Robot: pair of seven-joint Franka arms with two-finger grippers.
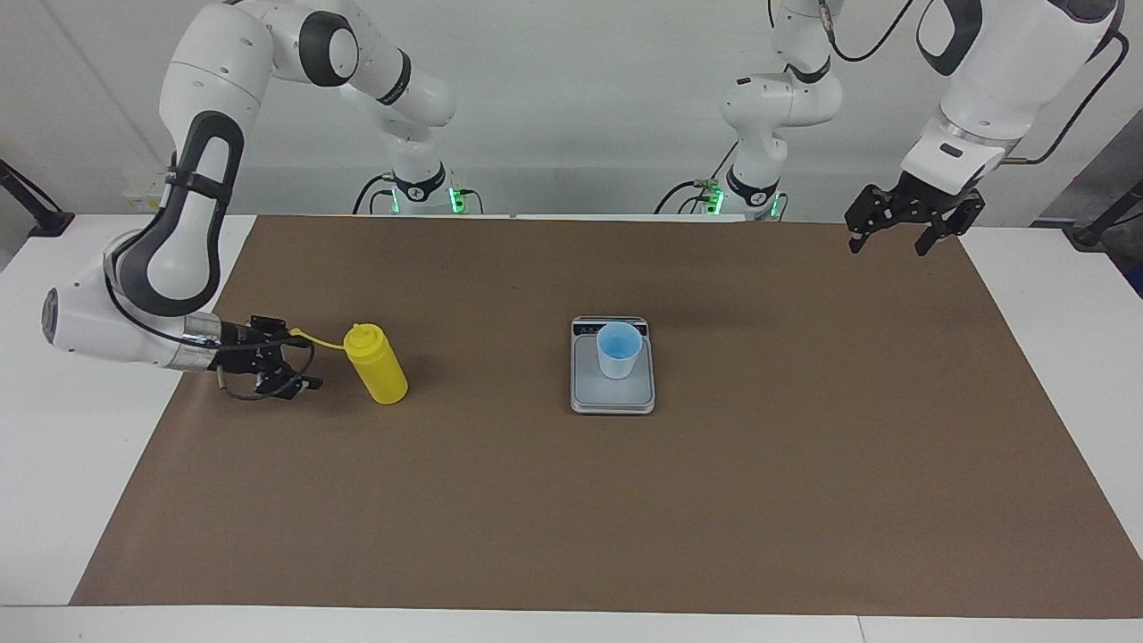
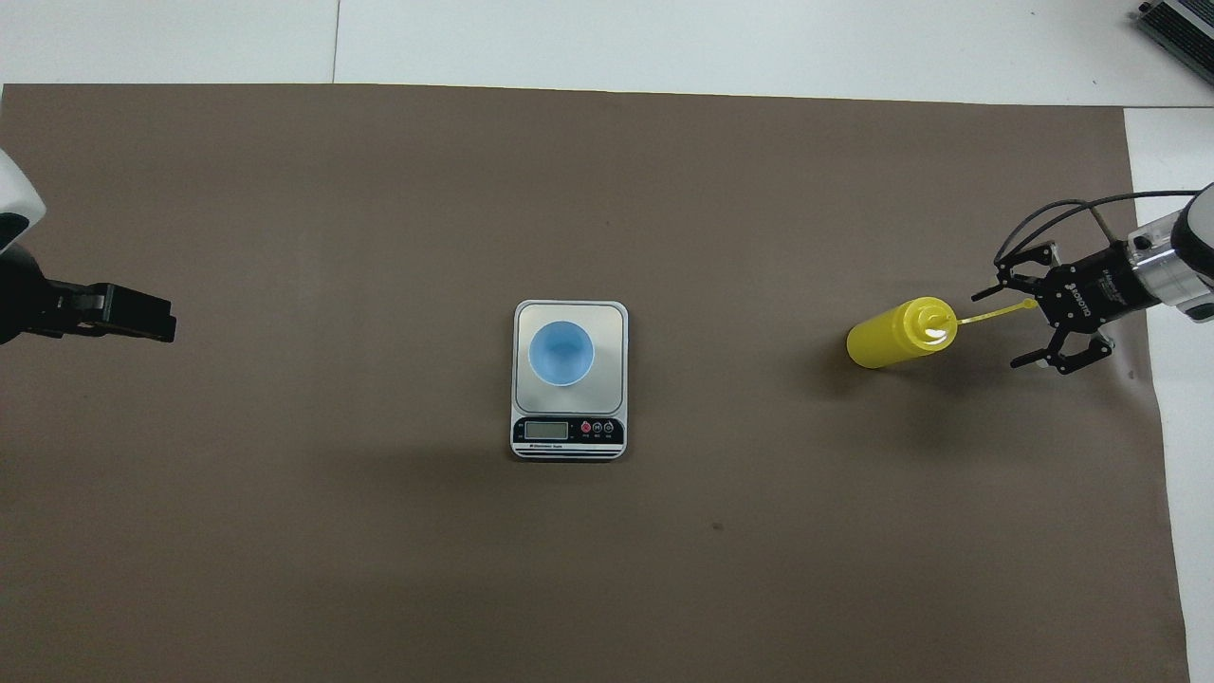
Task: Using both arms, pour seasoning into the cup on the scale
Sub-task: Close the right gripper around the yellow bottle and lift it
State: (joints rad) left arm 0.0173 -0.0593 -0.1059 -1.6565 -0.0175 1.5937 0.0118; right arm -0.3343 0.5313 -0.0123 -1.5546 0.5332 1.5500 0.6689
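Observation:
The yellow seasoning bottle stands upright toward the right arm's end of the table, and it also shows in the overhead view. Its thin cap strap sticks out toward my right gripper, which is low beside the bottle, open, with the strap's end between its fingers. The light blue cup stands on the silver-grey scale at the table's middle; both show in the overhead view, the cup on the scale. My left gripper waits raised and open, over the left arm's end of the table.
A brown paper mat covers most of the table, with bare white tabletop at both ends. The scale's display strip faces the robots.

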